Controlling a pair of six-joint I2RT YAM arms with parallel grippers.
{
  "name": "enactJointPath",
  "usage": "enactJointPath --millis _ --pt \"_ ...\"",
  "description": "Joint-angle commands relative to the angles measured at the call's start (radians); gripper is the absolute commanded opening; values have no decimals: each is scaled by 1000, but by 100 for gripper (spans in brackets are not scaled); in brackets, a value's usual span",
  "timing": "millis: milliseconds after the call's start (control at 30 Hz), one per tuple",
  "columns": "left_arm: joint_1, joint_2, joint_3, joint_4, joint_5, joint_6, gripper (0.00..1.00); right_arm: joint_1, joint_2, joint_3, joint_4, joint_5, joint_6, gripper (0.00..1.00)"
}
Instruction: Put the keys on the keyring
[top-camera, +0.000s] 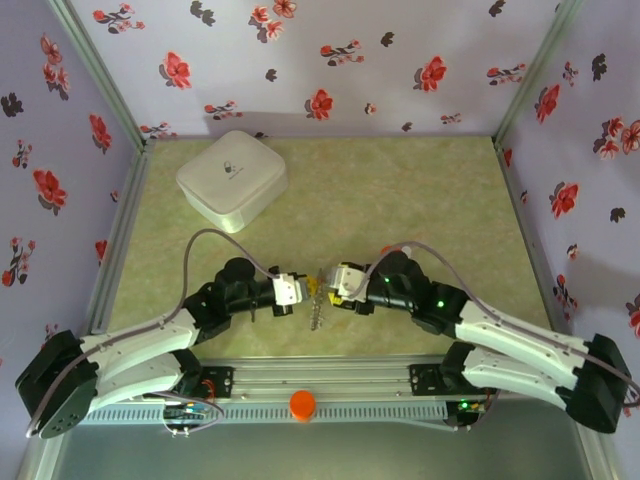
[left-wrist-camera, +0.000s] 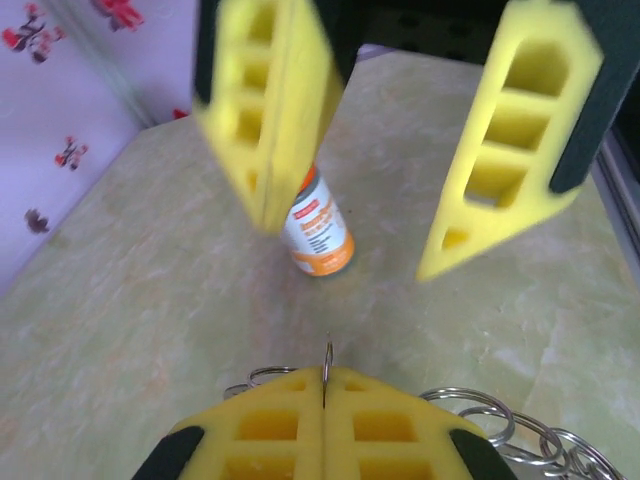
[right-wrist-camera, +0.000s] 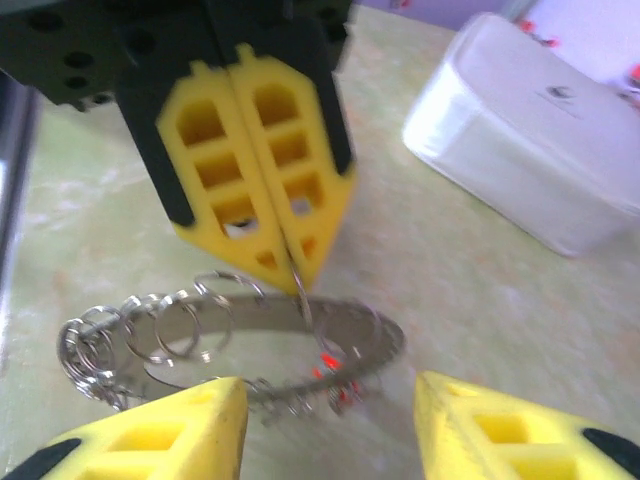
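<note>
Nearest, the right gripper is sitting open, its yellow foam fingers just short of the near rim of the flat dark-grey metal keyring, probably waiting to feed a key on. Something red, maybe the red-tagged key, is hanging under that rim; it is blurred. The keyring is hanging in the air between the arms, and a chain of small silver rings is trailing off one end. At the keyring's far rim, the left gripper is pinching shut on it, likely steadying it. A white square plastic box is sitting well beyond the keyring.
</note>
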Motion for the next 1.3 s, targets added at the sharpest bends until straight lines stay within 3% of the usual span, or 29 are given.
enactJointPath --millis 0,100,267,600,833,933,1267 --pt "-5 -31 28 44 -120 -166 0 -9 -79 -32 62 191 119 51" --pt "-5 -40 36 46 -186 -239 0 -10 -106 -38 68 238 200 53" --pt "-5 -69 53 28 -310 -326 0 -9 -94 -44 114 181 272 53" --pt "16 -165 45 -6 -563 -391 0 -6 71 49 58 138 370 50" --pt "82 -235 49 -81 -837 -479 0 36 191 86 40 67 347 46" --pt "119 -264 48 -123 -906 -546 0 80 250 89 71 41 315 46" --pt "240 -344 46 -257 -983 -676 0 217 643 273 202 -60 143 48"
